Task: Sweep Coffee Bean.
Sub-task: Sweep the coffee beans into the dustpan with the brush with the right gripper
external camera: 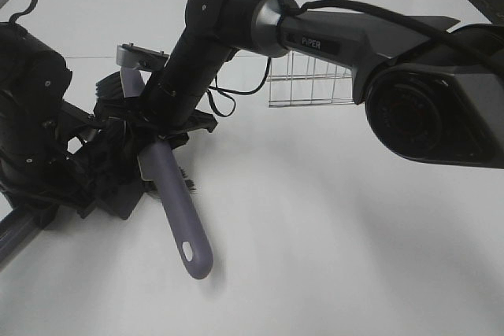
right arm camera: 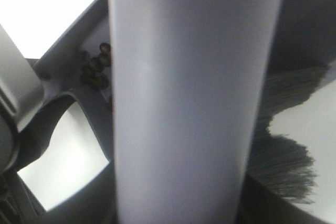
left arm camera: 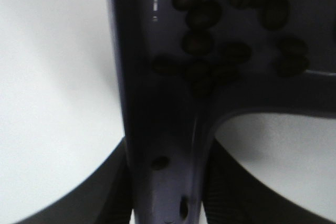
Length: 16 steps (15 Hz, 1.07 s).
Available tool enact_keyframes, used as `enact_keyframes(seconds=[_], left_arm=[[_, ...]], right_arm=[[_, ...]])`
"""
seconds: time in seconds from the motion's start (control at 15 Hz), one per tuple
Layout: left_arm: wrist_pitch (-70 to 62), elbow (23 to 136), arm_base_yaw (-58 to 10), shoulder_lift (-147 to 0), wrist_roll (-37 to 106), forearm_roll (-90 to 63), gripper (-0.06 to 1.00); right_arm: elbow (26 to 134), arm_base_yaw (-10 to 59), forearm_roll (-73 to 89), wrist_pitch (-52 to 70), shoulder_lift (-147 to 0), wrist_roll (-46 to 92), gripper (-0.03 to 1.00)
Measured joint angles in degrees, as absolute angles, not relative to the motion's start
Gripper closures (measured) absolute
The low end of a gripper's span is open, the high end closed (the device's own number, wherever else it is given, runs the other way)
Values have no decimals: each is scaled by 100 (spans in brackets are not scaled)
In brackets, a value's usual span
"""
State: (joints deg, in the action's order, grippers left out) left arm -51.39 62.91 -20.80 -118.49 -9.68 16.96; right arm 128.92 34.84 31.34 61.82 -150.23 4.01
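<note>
Several coffee beans lie clustered on the dark purple dustpan. My left gripper is shut on the dustpan's handle, its dark fingers on either side. The right wrist view shows the same coffee beans on the dustpan, beside the brush's thick lavender handle and its black bristles. In the exterior view my right gripper reaches across to the left and is shut on the brush, right over the dustpan. The beans do not show there.
A wire basket stands at the back, behind the right arm. The left arm fills the left edge of the white table.
</note>
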Motion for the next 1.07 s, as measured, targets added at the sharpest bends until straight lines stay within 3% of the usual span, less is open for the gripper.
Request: enact_keyframes(seconds=[0.4,0.73,1.07], left_arm=[[-5139,6291,-2080,-11849,-963,1696,61],[-5151,6291,-2080,-11849,-940,1719,61],[-4996,5964,-2086,-11700,-1060,1908,61]], right_arm=[[13957,3203,2991,6635,-15034,407,63],[14863,3037,1925,6996,-14989,-109,63],[13247,3443,567,7002,-13957,-665,63]])
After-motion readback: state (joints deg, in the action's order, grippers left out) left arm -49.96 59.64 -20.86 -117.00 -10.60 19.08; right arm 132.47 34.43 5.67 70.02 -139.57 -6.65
